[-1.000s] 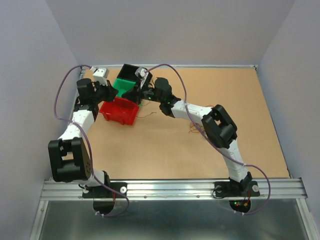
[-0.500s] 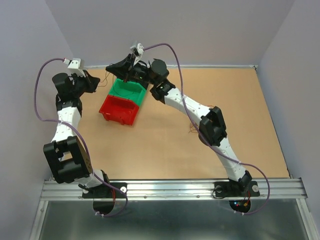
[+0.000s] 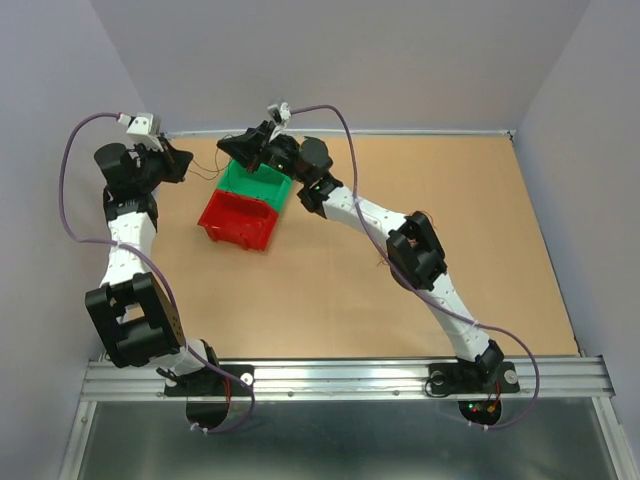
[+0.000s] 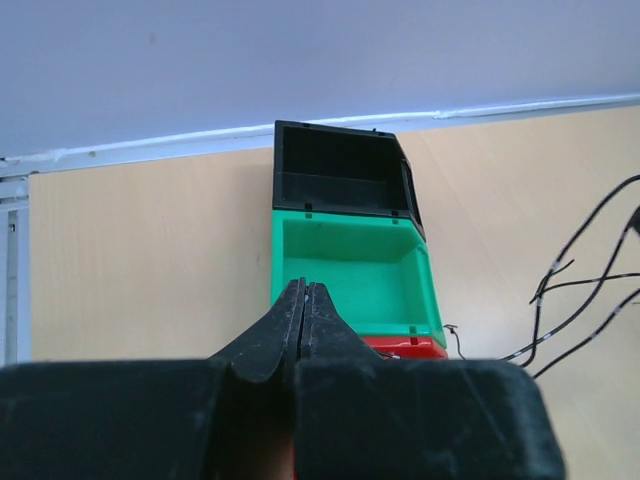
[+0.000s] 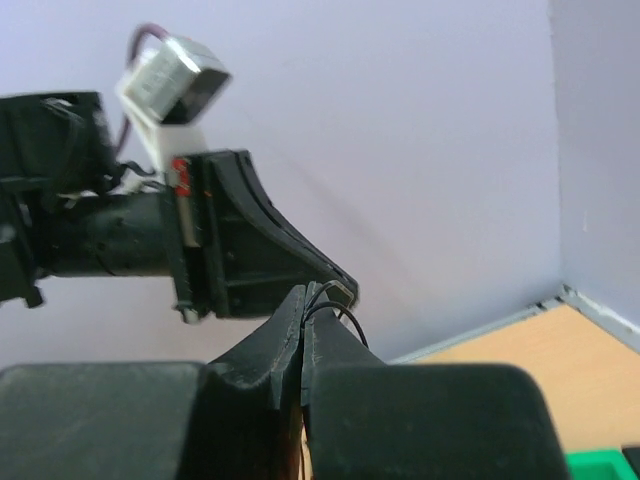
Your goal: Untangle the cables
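Note:
The cables show as thin black wires (image 4: 575, 290) hanging at the right of the left wrist view. One black wire loop (image 5: 345, 315) is pinched in my right gripper (image 5: 305, 292), which is shut on it. That wire runs to the tip of my left gripper (image 5: 340, 285), close in front. My left gripper (image 4: 305, 285) is shut, raised to the left of the green bin (image 4: 350, 270). From above, my left gripper (image 3: 188, 160) and right gripper (image 3: 228, 150) face each other at the far left. A few loose cables (image 3: 385, 262) lie by the right arm's elbow.
Three small bins stand in a row: black bin (image 4: 340, 170) farthest, green bin (image 3: 255, 185) in the middle, red bin (image 3: 238, 220) nearest. The back wall (image 3: 330, 60) rises just behind both grippers. The left wall is close to the left arm (image 3: 125, 260).
Both grippers rose from the bins. The left one swung left and back toward the wall. The right one followed up and left, uncovering the green bin.

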You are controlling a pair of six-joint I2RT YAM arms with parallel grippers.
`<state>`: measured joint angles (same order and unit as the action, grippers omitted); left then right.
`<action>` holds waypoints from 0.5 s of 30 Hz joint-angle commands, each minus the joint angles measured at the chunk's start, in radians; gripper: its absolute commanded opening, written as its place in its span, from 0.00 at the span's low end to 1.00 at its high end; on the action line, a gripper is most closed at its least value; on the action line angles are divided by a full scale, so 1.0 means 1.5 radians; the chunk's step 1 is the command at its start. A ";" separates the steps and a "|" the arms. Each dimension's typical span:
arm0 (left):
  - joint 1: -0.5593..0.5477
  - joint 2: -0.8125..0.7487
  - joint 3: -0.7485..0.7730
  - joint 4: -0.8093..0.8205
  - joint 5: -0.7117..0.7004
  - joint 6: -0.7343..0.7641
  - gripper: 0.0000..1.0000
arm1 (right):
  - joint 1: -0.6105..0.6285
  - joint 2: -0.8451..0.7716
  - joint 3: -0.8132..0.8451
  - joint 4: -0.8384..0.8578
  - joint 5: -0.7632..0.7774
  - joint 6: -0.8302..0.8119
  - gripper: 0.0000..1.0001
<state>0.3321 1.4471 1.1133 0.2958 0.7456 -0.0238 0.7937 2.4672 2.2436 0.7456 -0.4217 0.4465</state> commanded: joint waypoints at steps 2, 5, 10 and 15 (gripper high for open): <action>0.002 -0.021 -0.009 0.020 0.023 0.037 0.00 | 0.013 -0.015 -0.128 0.093 0.081 0.024 0.01; -0.012 -0.014 -0.039 0.026 0.015 0.061 0.00 | 0.016 -0.028 -0.214 0.106 0.114 0.028 0.01; -0.073 0.017 -0.058 0.022 -0.070 0.107 0.00 | 0.016 -0.014 -0.282 0.041 0.167 0.009 0.01; -0.167 0.085 -0.033 -0.038 -0.227 0.175 0.00 | 0.055 0.042 -0.208 -0.173 0.247 -0.093 0.01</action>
<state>0.1555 1.5291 1.0386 0.2829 0.5770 0.1436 0.8211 2.4744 1.8111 0.6945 -0.1650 0.4267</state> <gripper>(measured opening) 0.055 0.019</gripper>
